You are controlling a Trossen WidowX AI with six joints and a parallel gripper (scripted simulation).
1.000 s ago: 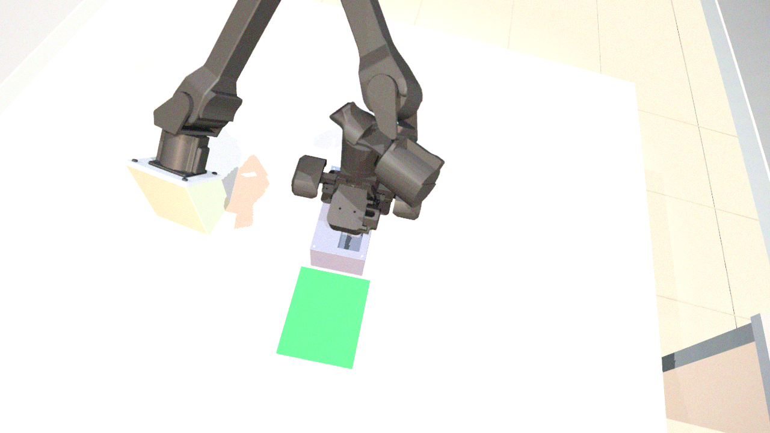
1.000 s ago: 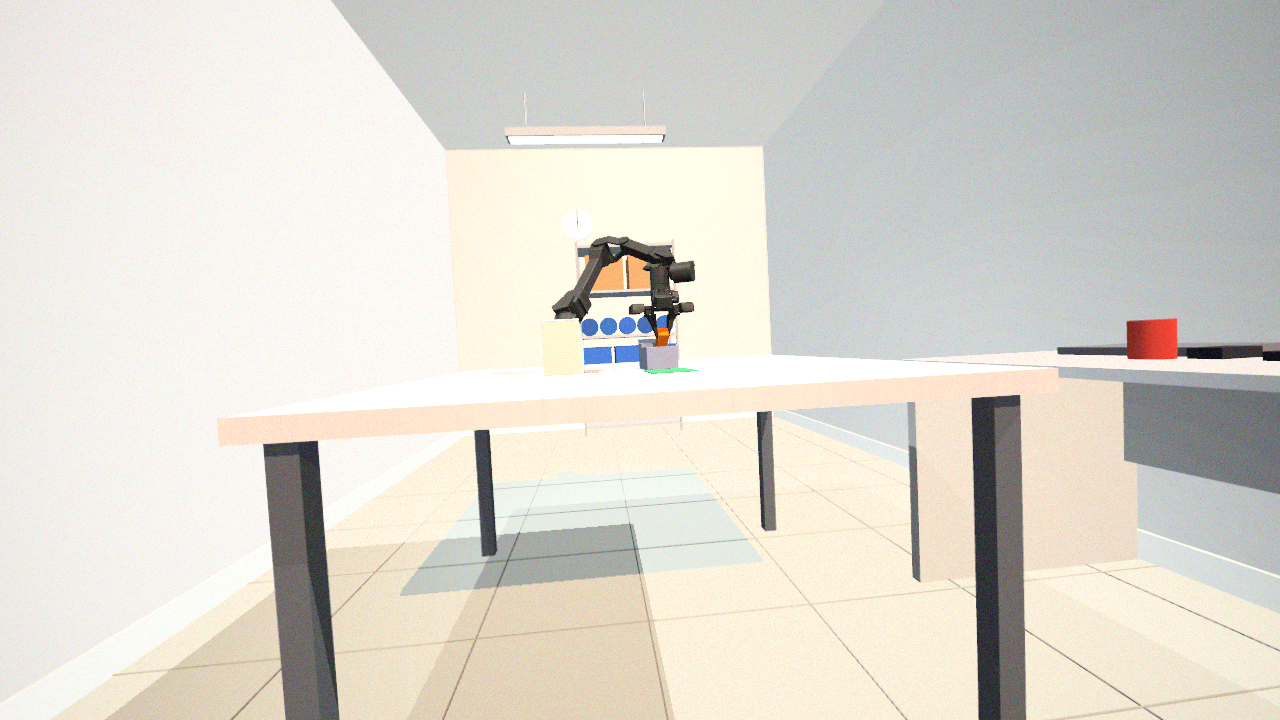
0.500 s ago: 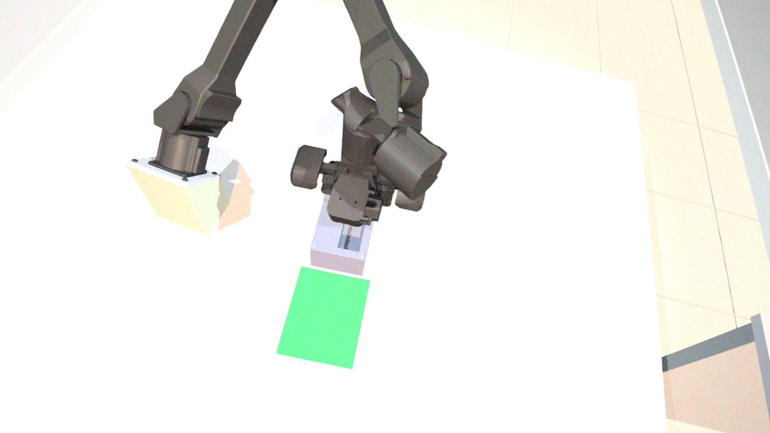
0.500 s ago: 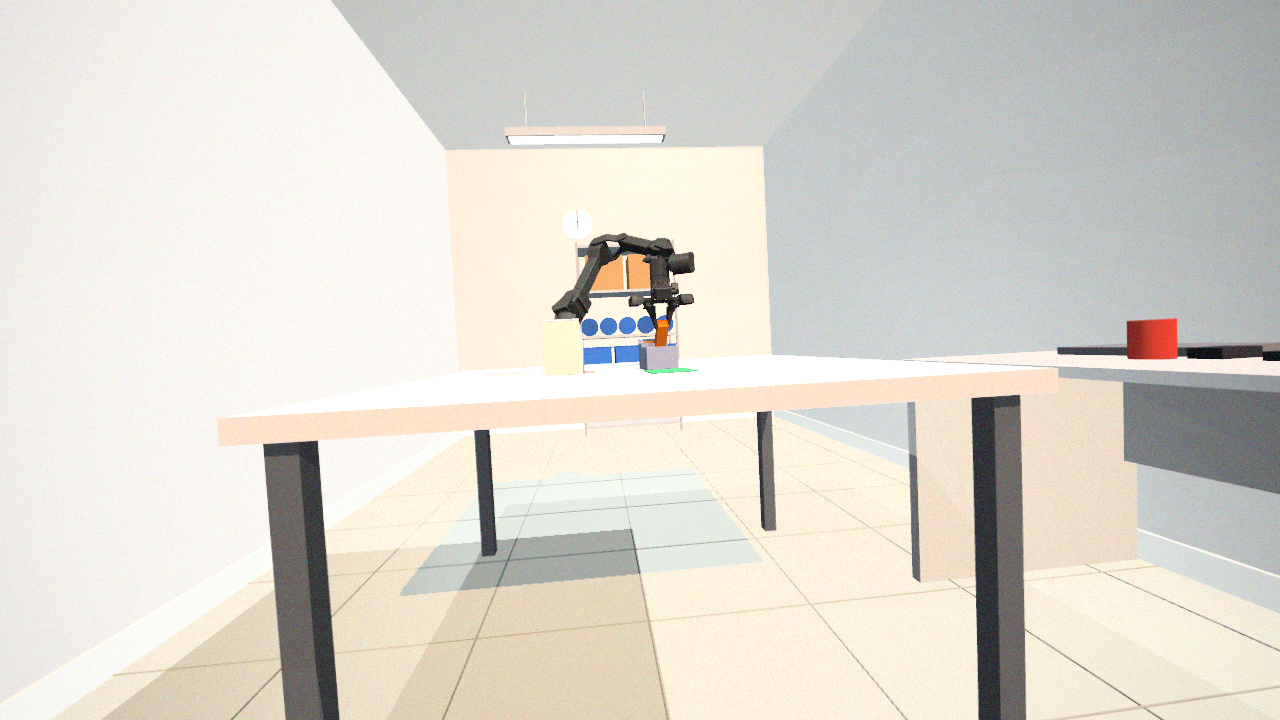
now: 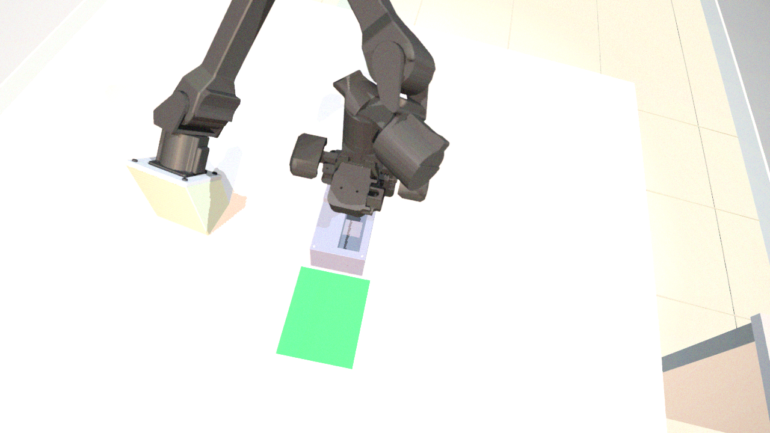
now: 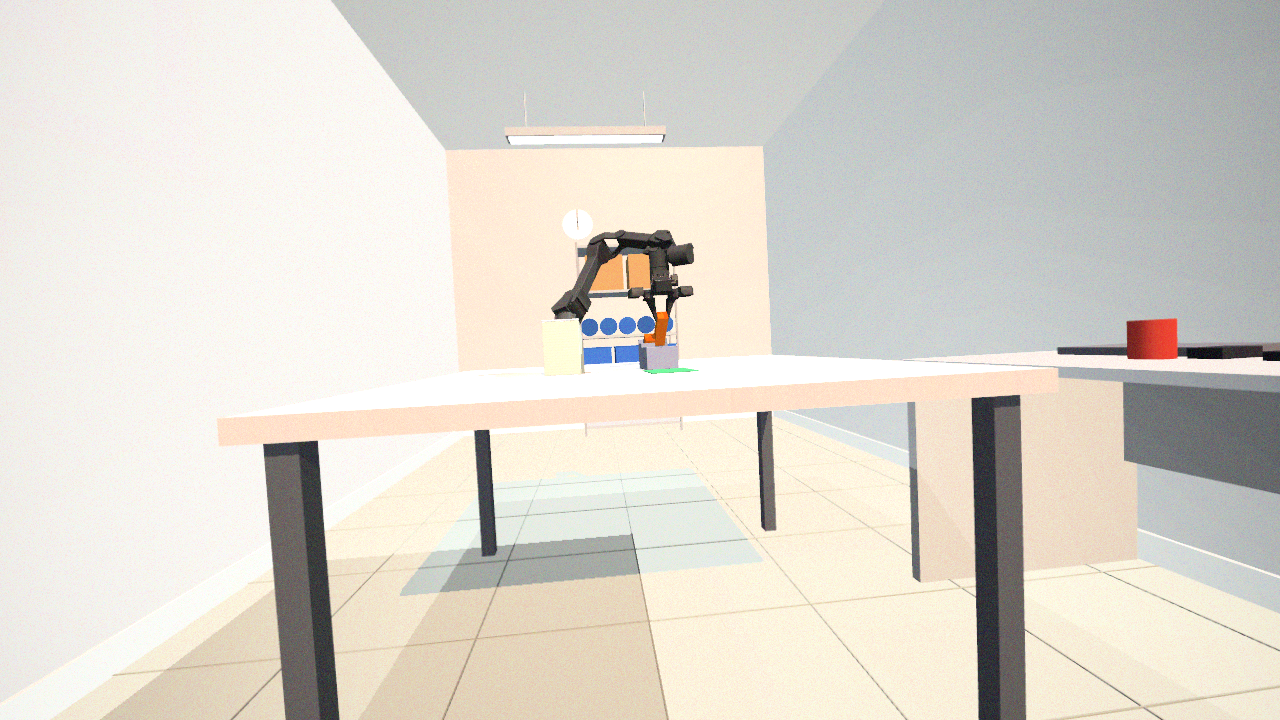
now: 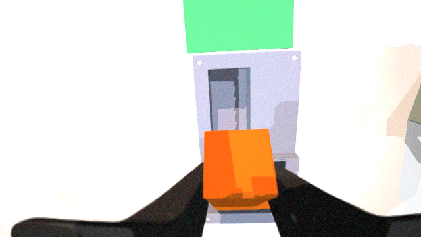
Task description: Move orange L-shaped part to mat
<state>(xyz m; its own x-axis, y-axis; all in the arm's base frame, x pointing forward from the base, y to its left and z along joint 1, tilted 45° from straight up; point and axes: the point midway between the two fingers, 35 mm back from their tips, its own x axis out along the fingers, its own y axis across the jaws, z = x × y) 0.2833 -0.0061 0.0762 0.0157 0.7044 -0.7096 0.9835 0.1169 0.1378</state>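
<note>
Standing nearest the left edge of our worktop (image 5: 511, 242) (image 6: 805, 380), the cream block (image 5: 169, 199) (image 6: 562, 347) is carrying the foot of our dark arm (image 5: 228, 59) (image 6: 586, 273), which is arching up and across to the right. Farther from that edge, we are holding our fingers (image 6: 650, 305) downward above the grey tray (image 5: 326, 237) (image 6: 659, 358) (image 7: 276, 85), and we are gripping the orange part (image 6: 661, 327) (image 7: 237, 161) between them. The part is standing steeply on end rather than lying flat, with a short foot jutting left at its lower end in the exterior view. We are seeing its lower end around the height of the tray's top, but we cannot tell whether it is touching the tray. The pocket (image 5: 352, 245) (image 7: 223, 95) is showing its floor in front of the part. Toward the near edge of the worktop, the green mat (image 5: 323, 317) (image 6: 671, 370) (image 7: 240, 26) is lying flat just beside the tray. Beyond the right edge, a red cylinder (image 6: 1152, 340) is standing on a side counter (image 6: 993, 360).
</note>
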